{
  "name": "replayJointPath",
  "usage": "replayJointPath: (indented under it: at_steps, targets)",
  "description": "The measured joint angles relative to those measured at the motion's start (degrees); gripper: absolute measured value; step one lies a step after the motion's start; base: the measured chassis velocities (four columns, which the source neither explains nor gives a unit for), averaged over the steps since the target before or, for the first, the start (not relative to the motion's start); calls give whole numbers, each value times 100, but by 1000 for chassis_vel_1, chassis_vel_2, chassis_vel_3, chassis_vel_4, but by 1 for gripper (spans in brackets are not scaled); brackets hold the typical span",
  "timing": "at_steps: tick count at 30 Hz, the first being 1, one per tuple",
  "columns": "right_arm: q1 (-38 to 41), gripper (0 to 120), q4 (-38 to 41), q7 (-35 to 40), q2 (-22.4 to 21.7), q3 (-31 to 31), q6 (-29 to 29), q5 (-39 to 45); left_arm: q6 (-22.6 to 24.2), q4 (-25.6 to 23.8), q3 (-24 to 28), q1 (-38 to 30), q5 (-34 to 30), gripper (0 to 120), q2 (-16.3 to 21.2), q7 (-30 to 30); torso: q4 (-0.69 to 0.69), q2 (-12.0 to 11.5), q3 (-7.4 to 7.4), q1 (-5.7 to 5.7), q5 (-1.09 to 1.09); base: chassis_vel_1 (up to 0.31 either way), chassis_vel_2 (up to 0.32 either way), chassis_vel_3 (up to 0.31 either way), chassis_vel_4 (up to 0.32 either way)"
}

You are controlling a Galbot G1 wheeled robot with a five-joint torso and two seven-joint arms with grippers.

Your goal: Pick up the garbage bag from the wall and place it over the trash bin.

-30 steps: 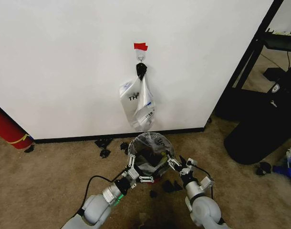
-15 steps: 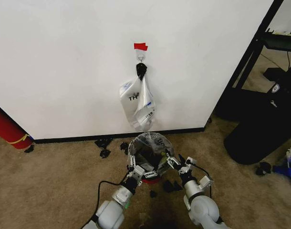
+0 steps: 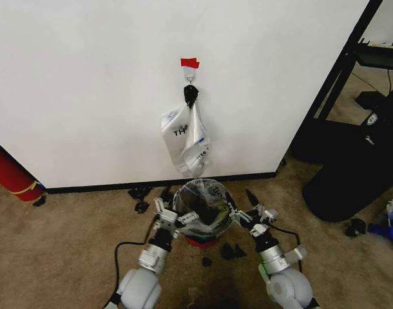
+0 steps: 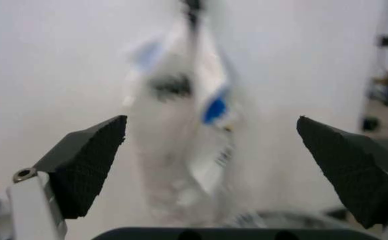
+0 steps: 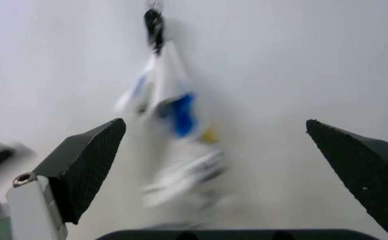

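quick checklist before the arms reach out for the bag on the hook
1. Garbage bag hanging from the hook on the wall: ok.
2. Left gripper open and empty, fingers spread: ok.
3. Right gripper open and empty, fingers spread: ok.
4. Both grippers above the trash bin's rim, about level with the bag, neither touching it: ok.
5. Trash bin under the bag, upright: ok. It seems to carry a clear liner already: yes.
6. Whether the bag's handles will slip off the hook: cannot tell, the knot hides them.
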Motion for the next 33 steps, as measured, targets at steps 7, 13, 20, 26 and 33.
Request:
replayJointPath:
  at_steps: [7, 13, 20, 26, 33]
  targets:
    - [-443, 100, 431, 830, 418, 708, 718, -1417, -157, -106, -735, 39, -552, 100, -101, -116, 0, 0, 0, 0, -1, 0, 0, 0, 0]
    - [-673, 100, 664, 1322, 702, 1111, 844, -1415, -511, -90, -1423, 72, -996, 100, -14, 34, -1, 0, 0, 0, -1, 0, 0, 0, 0]
    - [-932, 100, 721, 946, 946, 1151, 940, -1278, -887, 40, -1851, 26, -1695, 100, 278, 482, -1, 0, 0, 0, -1, 0, 0, 0, 0]
    - [-939, 100, 743, 968, 1056, 969, 940, -1503, -673, -121, -1565, 18, -1842, 100, 336, 561, 0, 0, 0, 0, 0, 0, 0, 0, 0]
    - [-863, 100, 799, 989, 1041, 922, 921, -1516, -579, -178, -1416, 15, -1845, 100, 299, 543, 0, 0, 0, 0, 0, 0, 0, 0, 0]
